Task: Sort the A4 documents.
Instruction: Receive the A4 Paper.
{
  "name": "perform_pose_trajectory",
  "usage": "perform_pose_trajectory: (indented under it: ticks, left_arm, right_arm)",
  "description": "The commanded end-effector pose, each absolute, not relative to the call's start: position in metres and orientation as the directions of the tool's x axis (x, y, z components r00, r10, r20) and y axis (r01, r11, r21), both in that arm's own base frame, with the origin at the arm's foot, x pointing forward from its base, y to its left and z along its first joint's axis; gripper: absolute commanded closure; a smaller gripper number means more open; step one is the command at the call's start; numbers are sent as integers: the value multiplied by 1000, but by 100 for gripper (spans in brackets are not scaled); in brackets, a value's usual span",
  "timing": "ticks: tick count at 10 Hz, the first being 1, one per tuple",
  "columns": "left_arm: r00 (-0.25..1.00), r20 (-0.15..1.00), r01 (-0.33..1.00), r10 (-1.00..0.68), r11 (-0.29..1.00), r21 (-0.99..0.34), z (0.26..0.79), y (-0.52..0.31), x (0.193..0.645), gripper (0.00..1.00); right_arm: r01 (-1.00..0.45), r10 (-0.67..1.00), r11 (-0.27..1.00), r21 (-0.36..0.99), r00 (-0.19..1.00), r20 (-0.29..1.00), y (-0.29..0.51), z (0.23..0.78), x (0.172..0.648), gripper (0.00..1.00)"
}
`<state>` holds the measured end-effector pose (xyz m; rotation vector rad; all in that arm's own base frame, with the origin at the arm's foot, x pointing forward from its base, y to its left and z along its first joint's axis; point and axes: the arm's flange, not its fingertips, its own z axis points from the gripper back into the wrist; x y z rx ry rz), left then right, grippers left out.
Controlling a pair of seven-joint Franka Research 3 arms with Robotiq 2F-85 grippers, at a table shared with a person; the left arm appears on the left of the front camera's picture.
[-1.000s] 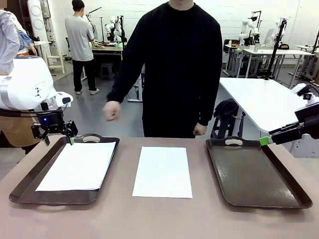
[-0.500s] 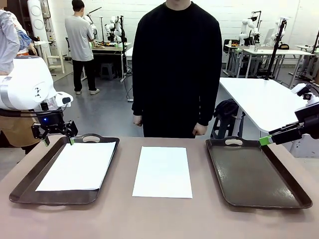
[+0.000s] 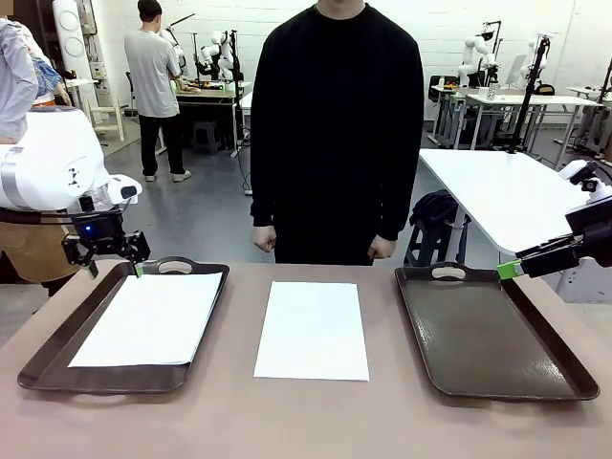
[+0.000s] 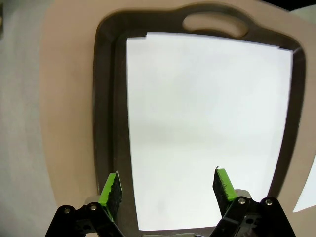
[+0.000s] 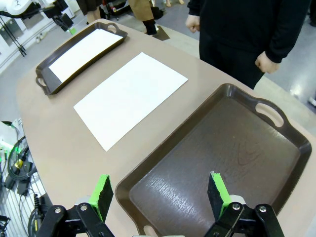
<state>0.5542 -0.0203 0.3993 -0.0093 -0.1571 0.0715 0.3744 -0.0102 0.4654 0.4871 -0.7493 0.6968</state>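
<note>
While the person (image 3: 337, 124) stands at the far side of the bench (image 3: 316, 411) with both hands loosely closed at hip height, A4 documents lie flat on the robot's side. A stack of sheets rests inside the left tray (image 3: 38, 368) and covers most of its floor. In the left wrist view its edges run close to the tray's rim. Another sheet (image 3: 313, 328) lies on the bare bench between the two trays, touching neither. The right tray (image 3: 488, 335) shows its dark brown floor bare. The left gripper (image 3: 114, 270) hovers above the left tray, well short of the far handle cut-out, its fingers spread with nothing between them. The right gripper (image 3: 509, 270) hangs above the right tray. In the right wrist view its fingers (image 5: 104, 190) stand spread wide and empty, looking down over that tray.
</note>
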Motion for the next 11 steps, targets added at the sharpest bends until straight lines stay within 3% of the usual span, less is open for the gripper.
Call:
perform_pose_trajectory:
  ticks: [1, 4, 6, 8, 11]
  left_arm:
    - [944, 324, 52, -62, 998, 40, 437, -66, 545, 0]
    - [808, 568, 171, -159, 985, 32, 497, -89, 510, 0]
    - [740, 642, 339, -201, 936, -97, 519, -89, 488, 0]
    - [690, 662, 550, -293, 807, -217, 521, -86, 470, 0]
    - [511, 740, 762, -438, 628, -154, 526, -89, 442, 0]
  right_arm:
    - [-732, 384, 662, 160, 514, 767, -10, 462, 379, 0]
    - [-732, 384, 662, 160, 514, 767, -10, 462, 379, 0]
    - [-732, 384, 662, 160, 514, 767, -10, 462, 379, 0]
    - [-732, 384, 662, 160, 514, 767, -10, 462, 379, 0]
    - [-732, 384, 662, 160, 514, 767, -10, 462, 379, 0]
